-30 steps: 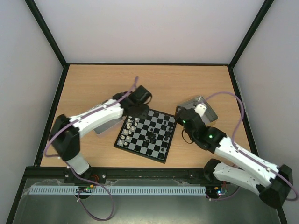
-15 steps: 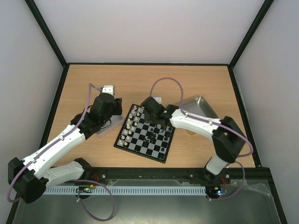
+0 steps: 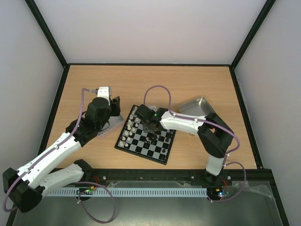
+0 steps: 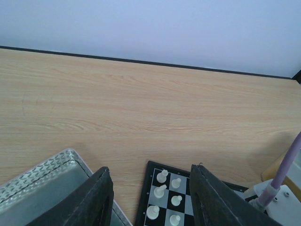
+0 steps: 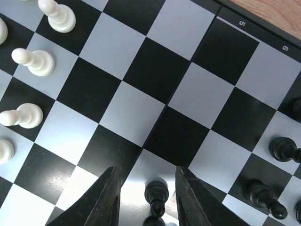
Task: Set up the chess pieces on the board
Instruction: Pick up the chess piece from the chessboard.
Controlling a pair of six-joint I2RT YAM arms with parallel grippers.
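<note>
The board (image 3: 141, 147) lies tilted in the middle of the table. White pieces (image 3: 130, 128) stand along its left side and black pieces (image 3: 165, 135) on its right. My right gripper (image 3: 149, 129) hangs low over the board's middle, open. In the right wrist view a black piece (image 5: 156, 194) stands on a pale square between the gripper's (image 5: 146, 172) spread fingers, untouched. White pieces (image 5: 34, 63) show at the left there. My left gripper (image 3: 113, 109) is open and empty, between the left tray and the board's far corner (image 4: 149, 175), where white pieces (image 4: 160, 191) stand.
A metal tray (image 3: 107, 127) lies left of the board, under my left arm; it also shows in the left wrist view (image 4: 42, 181). A second metal tray (image 3: 201, 106) lies at the right. Black frame posts and pale walls enclose the wooden table (image 3: 155, 82).
My left arm left the board and drew back over the left tray. My right arm swung from the right tray to the board's middle and now straddles a black piece.
</note>
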